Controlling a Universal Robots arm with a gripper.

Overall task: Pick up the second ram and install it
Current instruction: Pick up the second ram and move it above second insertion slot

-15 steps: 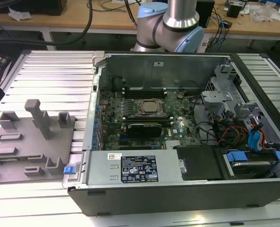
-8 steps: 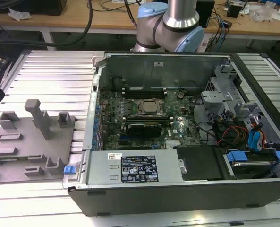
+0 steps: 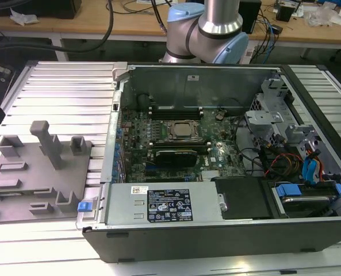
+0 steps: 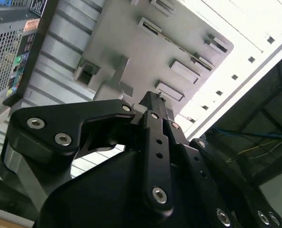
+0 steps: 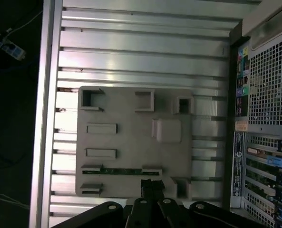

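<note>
- Progress: early. The ram (image 5: 121,171) is lying on edge in the grey tray (image 5: 131,109), bridging two small holders as a thin green strip. It also shows as a thin line in the second wrist view (image 4: 179,45). Not yet lifted, so both pick and install are left to do.
- The gripper (image 5: 151,185) is hanging over the tray's edge, near the ram but apart from it. Its fingers are sitting together with nothing between them. The second wrist view shows the tip (image 4: 152,97) pointing down at the tray.
- The case (image 3: 216,75) is lying open on its side, with the board (image 3: 216,152) showing. I cannot tell whether any stick is already sitting in the slots around the socket.
- Surface: a ribbed aluminium table (image 3: 72,92) is carrying both tray and case. The tray (image 3: 26,172) is sitting on the exterior view's left, just beside the case. Light is glaring off the ribs.
- Room: the arm (image 3: 216,23) is rising behind the case. A wooden bench (image 3: 130,23) is running along the back, with loose cables trailing over it. A power strip (image 5: 3,40) is lying on the dark floor beyond the table edge.
</note>
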